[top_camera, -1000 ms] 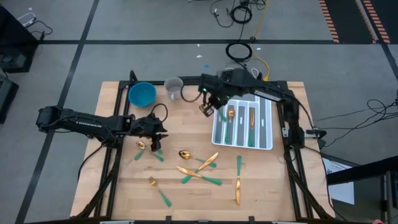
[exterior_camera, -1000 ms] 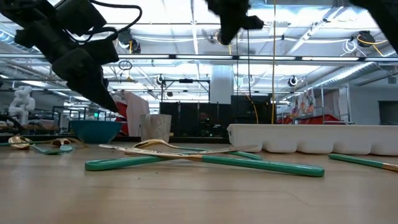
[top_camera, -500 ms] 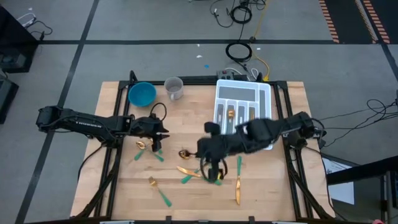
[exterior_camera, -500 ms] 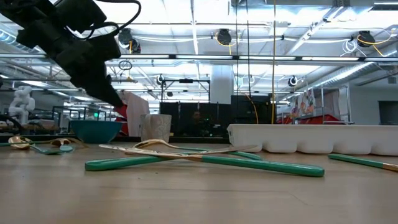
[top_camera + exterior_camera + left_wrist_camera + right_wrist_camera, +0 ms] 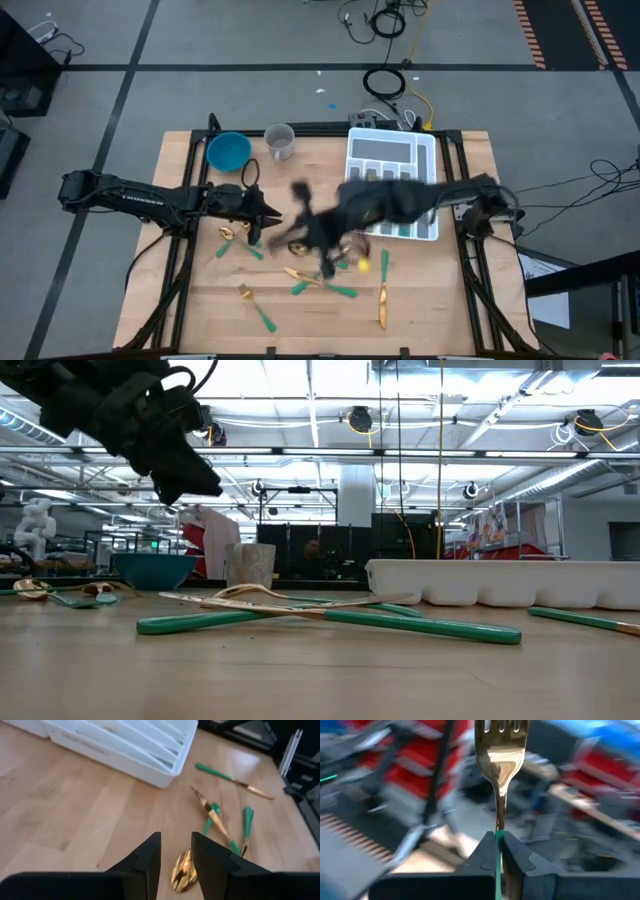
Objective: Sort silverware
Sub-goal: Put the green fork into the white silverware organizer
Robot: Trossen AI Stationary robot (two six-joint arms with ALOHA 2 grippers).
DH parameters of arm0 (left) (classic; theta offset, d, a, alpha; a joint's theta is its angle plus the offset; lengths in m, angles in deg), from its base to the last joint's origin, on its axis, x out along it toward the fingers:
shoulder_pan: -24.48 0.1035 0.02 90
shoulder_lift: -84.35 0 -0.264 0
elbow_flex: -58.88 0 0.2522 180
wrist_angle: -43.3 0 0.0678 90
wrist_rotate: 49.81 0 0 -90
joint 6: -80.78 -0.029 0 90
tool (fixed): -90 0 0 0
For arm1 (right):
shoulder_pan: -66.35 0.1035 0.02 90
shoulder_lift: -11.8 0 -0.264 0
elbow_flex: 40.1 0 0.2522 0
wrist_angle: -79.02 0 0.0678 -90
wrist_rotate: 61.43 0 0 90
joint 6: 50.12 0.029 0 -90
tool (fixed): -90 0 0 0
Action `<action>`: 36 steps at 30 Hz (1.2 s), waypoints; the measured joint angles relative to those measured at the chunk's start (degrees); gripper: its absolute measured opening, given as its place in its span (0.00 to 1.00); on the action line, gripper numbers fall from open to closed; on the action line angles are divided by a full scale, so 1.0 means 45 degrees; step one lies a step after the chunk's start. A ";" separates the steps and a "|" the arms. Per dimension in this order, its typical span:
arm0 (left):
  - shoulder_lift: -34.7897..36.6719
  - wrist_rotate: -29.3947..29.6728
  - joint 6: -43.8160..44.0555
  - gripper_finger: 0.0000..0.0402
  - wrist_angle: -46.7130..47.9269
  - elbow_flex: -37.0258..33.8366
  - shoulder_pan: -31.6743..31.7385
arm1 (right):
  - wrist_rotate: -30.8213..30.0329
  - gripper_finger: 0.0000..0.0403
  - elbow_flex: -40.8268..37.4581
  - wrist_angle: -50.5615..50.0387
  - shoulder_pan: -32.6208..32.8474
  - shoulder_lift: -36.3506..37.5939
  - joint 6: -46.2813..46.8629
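Observation:
Loose silverware with gold heads and green handles lies flat on the wooden table: a crossed heap (image 5: pixel 318 281), a fork (image 5: pixel 255 306), a knife (image 5: pixel 382 296) and spoons (image 5: pixel 232 232). My left gripper (image 5: pixel 264 212) hovers open, above and just left of the heap; its wrist view shows a gold spoon (image 5: pixel 182 871) beyond the fingertips and nothing between them (image 5: pixel 176 851). My right gripper (image 5: pixel 318 245), blurred, hangs over the table's middle and is shut on a fork (image 5: pixel 501 750). The white tray (image 5: pixel 390 150) stands at the far right. My right gripper pinches the fork's slim green handle (image 5: pixel 498 845) between its two fingers. The fingers lie along the fork, whose gold head (image 5: pixel 501 740) sticks straight out ahead of them. The fork is lifted clear of the table.
A blue bowl (image 5: pixel 228 151) and a grey mug (image 5: pixel 280 142) stand at the far left. The tray's long compartments (image 5: pixel 131 735) lie beyond the heap as the left wrist view shows. The low view shows crossed green handles (image 5: pixel 330 618) in front of the tray (image 5: pixel 500 582).
My right gripper swung from the tray's left side toward the near edge, down to the heap, then rose and went left while its wrist rolled and tipped up to level; it stayed shut. My left gripper has tipped up from pointing steeply down.

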 joint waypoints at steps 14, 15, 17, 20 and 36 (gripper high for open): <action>0.0000 0.0043 0.0647 0.29 -0.0712 0.0000 0.0028 | -0.4401 0.00 -0.2529 -0.6493 -0.6026 0.3872 0.9782; 0.0000 0.0069 0.0647 0.29 -0.0733 0.0000 0.0039 | -0.4268 0.00 -0.3340 -0.6174 -0.5999 0.4065 0.9843; 0.0000 0.0143 0.0732 0.29 -0.0710 0.0000 0.0039 | -0.3691 0.00 -0.5229 -0.5194 -0.6233 0.4529 1.0105; 0.0000 0.0278 0.0967 0.29 -0.0722 0.0000 0.0039 | -0.2477 0.00 -0.8075 -0.3263 -0.7001 0.5183 1.1144; 0.0000 0.0387 0.0868 0.29 -0.0700 0.0000 0.0039 | 0.0384 0.00 -1.6272 0.2345 -0.7799 0.7521 1.6290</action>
